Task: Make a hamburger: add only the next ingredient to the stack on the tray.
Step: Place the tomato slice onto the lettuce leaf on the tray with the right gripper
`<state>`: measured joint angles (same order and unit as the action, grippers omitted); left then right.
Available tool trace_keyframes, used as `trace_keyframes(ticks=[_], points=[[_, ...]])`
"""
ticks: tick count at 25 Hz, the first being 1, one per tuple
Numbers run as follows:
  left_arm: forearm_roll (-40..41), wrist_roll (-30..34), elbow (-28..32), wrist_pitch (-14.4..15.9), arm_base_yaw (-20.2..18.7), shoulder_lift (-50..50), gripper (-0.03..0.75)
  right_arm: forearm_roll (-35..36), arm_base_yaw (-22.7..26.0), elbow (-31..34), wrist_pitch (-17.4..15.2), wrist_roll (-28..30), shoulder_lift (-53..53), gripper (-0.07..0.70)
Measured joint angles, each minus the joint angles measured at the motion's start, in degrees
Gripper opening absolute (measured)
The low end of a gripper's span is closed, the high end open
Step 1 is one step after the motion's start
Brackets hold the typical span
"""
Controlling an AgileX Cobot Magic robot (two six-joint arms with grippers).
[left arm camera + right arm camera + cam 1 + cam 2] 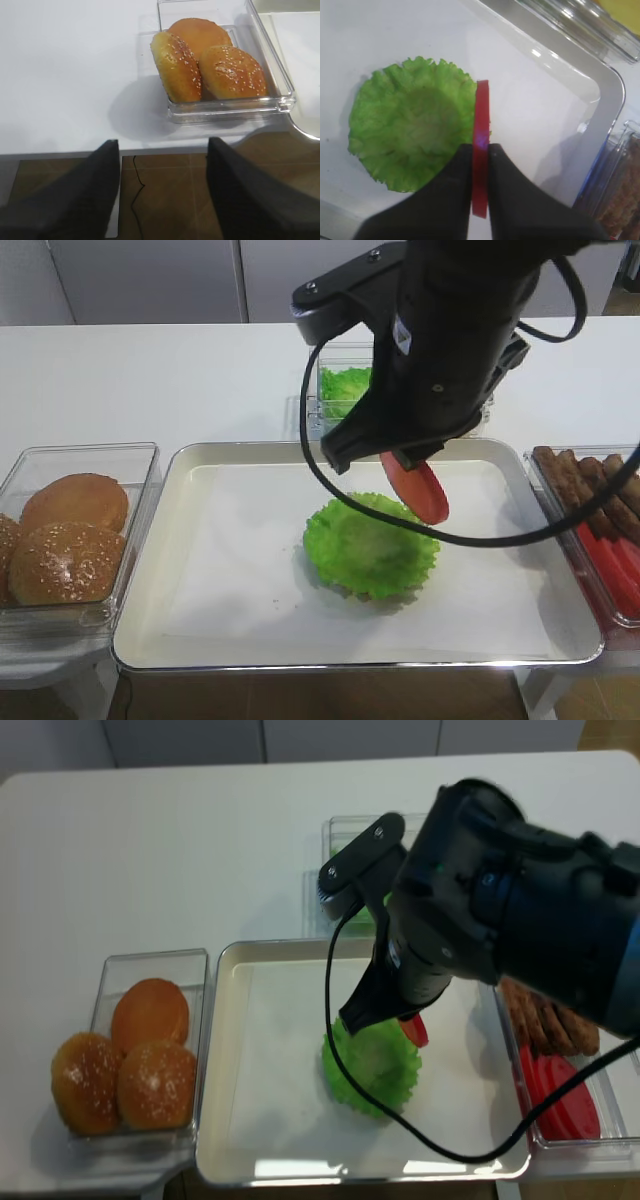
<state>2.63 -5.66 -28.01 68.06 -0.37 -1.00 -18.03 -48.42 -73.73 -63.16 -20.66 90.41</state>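
Tabletop (150, 380) white, tray (200, 620) paper-lined, right tool (480, 150) clamped on tomato slice (482, 130) beside lettuce stack (410, 125), left tool (162, 185) apart.

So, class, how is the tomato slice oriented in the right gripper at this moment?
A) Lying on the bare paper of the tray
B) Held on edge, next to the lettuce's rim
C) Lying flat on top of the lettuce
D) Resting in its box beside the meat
B: in the right wrist view the right gripper pinches the tomato slice edge-on, beside the rim of the lettuce.
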Motion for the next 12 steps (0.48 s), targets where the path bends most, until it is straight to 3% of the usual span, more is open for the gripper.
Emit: trace_keyframes(ticks=[12], points=[[0.0,0.0,0.0,0.0,0.0,0.0,0.411,0.04,0.0,-0.09,0.76,0.95,3.47,0.061]])
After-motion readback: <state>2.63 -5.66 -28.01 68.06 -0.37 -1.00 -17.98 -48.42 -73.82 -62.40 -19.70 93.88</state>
